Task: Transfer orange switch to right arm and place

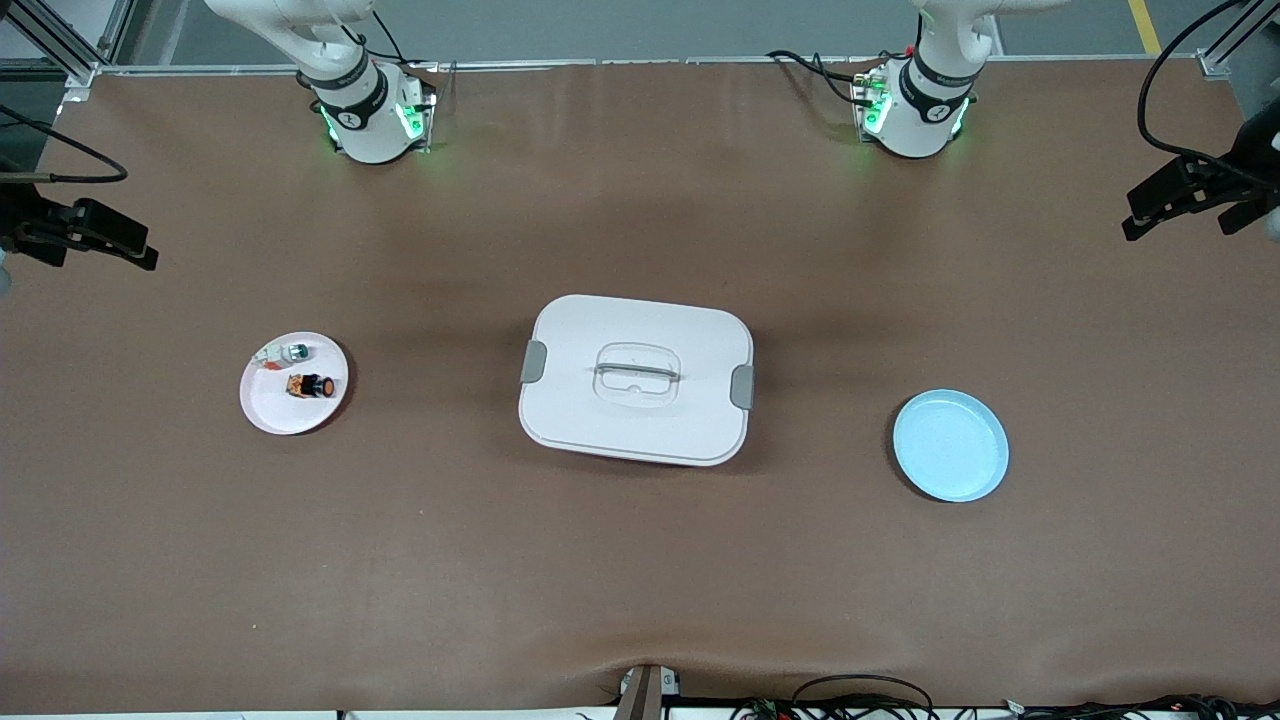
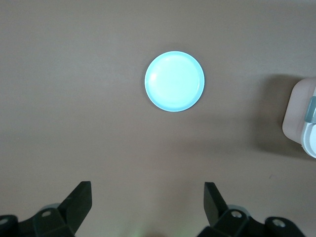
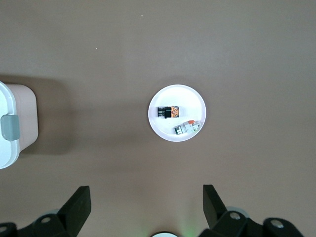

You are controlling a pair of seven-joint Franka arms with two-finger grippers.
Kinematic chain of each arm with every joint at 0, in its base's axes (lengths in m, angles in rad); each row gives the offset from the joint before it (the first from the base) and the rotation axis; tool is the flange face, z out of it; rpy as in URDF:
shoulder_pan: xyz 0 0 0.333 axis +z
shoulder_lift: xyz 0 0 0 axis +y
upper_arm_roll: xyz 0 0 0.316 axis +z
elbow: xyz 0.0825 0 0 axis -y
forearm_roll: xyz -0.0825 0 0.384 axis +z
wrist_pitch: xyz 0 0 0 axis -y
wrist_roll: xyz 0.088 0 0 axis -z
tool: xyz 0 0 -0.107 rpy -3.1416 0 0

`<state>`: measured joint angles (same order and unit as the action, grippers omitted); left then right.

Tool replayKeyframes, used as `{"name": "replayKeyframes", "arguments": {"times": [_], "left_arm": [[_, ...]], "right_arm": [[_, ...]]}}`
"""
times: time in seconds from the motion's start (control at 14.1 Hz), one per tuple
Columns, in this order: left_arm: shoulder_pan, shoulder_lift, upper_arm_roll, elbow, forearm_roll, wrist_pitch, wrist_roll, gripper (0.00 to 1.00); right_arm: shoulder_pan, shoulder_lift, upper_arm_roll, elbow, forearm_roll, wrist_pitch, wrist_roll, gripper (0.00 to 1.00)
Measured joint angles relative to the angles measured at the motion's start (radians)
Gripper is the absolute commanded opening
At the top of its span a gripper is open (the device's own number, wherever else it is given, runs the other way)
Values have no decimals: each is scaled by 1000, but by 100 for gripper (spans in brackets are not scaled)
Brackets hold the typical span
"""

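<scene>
The brown tabletop (image 1: 640,580) is being occupied by four groups of items, listed here by size and placed relative to the white lidded container (image 1: 636,380) at its centre.

The container is being kept closed, both grey latches down; it is lying between the two plates and is judged to play no part in the transfer.

The light blue plate (image 1: 950,445) is lying toward the left arm's end of the tabletop, well apart from the container and slightly nearer to the front camera. Nothing is being carried on it.

The white plate (image 1: 294,384) is lying toward the right arm's end, well apart from the container. Two switches are being carried on it, close together.

The orange switch (image 1: 311,385) is lying on its side on the white plate. The white-and-silver switch (image 1: 287,352) is lying just beside it, farther from the front camera.

The left tool (image 2: 146,197) is being held high over the blue plate, fingers spread wide and gripping nothing. The right tool (image 3: 145,197) is being held high over the white plate, likewise spread and unloaded. Both are judged to be waiting at a survey height; no grasp is yet being made.
</scene>
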<state>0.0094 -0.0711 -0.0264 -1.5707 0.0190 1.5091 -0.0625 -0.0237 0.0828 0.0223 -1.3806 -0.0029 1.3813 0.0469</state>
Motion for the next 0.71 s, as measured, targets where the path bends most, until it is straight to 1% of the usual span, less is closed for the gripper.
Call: {"name": "replayKeyframes", "arguments": {"times": [0.21, 0.42, 0.71], "left_arm": [[11, 0, 1, 0, 0, 1, 1, 100], [15, 0, 1, 1, 0, 1, 1, 100], [15, 0, 1, 2, 0, 2, 1, 100]], "right_arm": [[0, -13, 0, -24, 0, 24, -3, 100], [0, -60, 1, -85, 0, 58, -5, 100], [0, -105, 2, -115, 0, 57, -10, 100]]}}
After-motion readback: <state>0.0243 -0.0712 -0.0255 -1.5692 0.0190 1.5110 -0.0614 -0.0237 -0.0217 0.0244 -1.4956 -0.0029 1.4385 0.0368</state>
